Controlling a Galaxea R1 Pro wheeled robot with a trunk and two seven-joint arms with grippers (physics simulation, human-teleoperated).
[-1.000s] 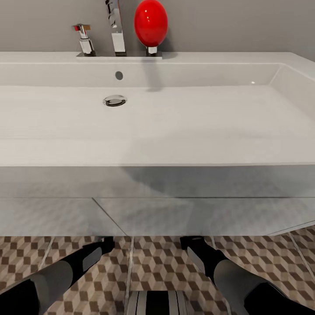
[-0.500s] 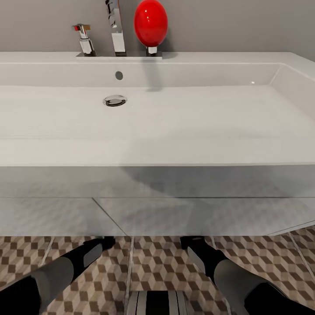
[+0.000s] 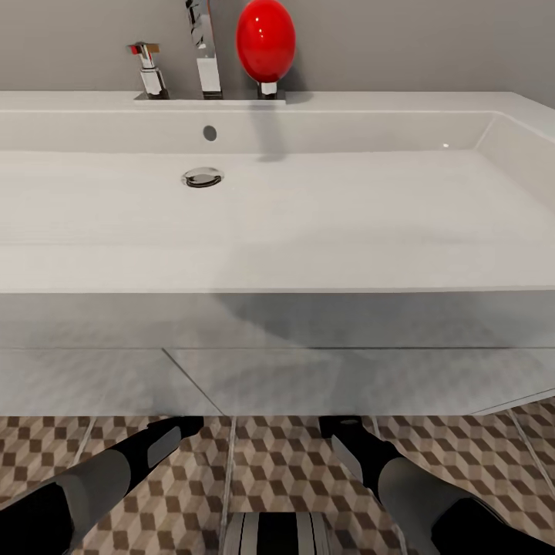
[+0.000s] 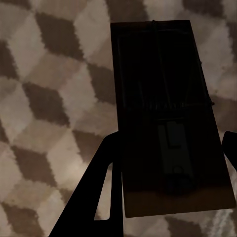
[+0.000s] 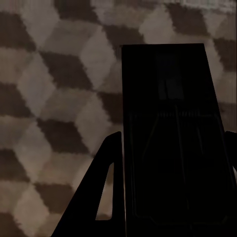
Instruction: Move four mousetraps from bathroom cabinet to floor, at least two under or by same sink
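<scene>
Two mousetraps are being carried low over the bathroom floor, right in front of the bathroom sink, whose white basin and vanity fill most of the head view. The step in hand is judged to be the setting-down, and it would be done well by lowering each trap flat until its underside meets the tile, and only then letting the fingers part (a tilted release could leave a trap on edge or slid away). Both should be laid close under the vanity front, so that the pair counts as next to the same sink.

On the left, the left gripper is closed on the left mousetrap, one dark finger pressed along the plate's long edge and the other just showing at the opposite edge. The plate is seen as a dark-brown flat rectangle with a thin wire bar across its middle and a small metal catch nearer the fingers.

On the right, the right gripper likewise clamps the right mousetrap, which appears almost black, its wire parts only faintly made out. Cube-patterned tile lies beneath both.
</scene>
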